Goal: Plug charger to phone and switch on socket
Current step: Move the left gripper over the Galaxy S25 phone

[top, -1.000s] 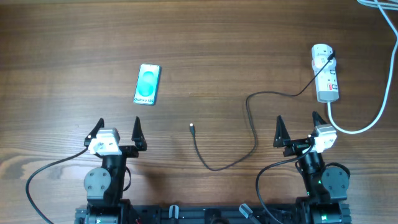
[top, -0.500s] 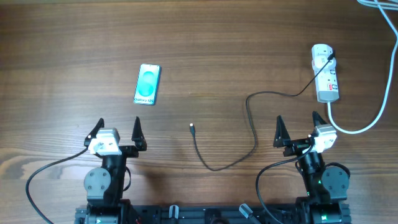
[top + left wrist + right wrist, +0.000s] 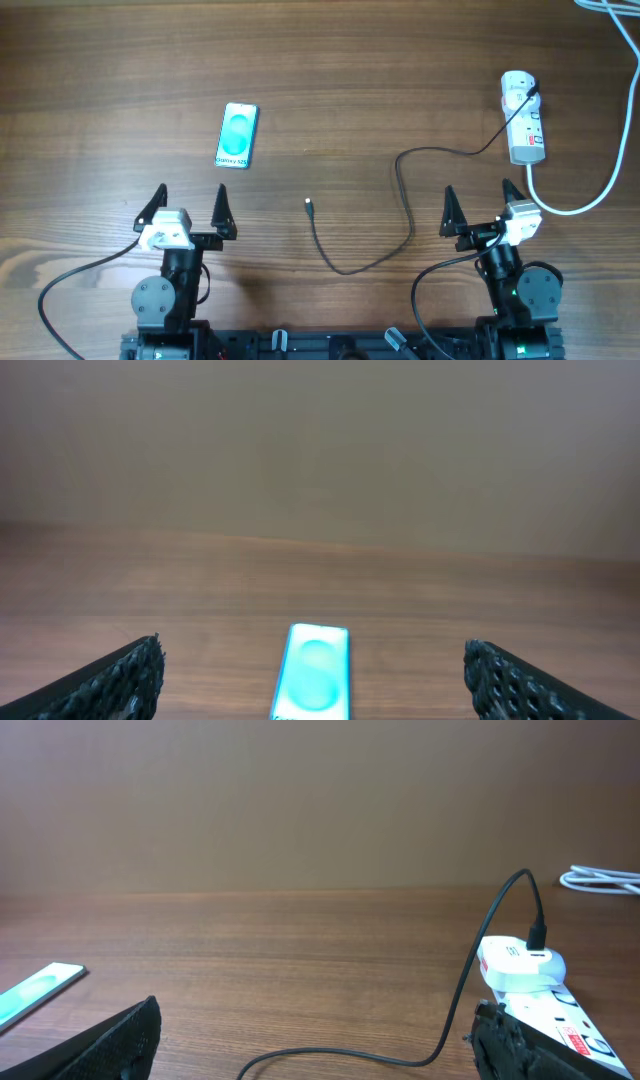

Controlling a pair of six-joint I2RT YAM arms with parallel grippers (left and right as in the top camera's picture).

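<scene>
Charger not yet handled: left gripper [image 3: 190,195] and right gripper [image 3: 478,190] both wide open, empty.
Phone [image 3: 237,135] lies ahead of left gripper; charger [image 3: 408,215] is plugged into socket [image 3: 523,130] far right, with its tip [image 3: 309,207] loose between the grippers. Risks: the tiny tip may slip or twist when pinched; a dragged cable may tug the socket or shift the phone.

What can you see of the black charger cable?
The charger is a thin black cable lying slack on the wooden table. Its black plug sits in the far end of the white socket; from there it runs left, loops toward the robot, and ends in a connector tip lying free, apart from the phone.
</scene>
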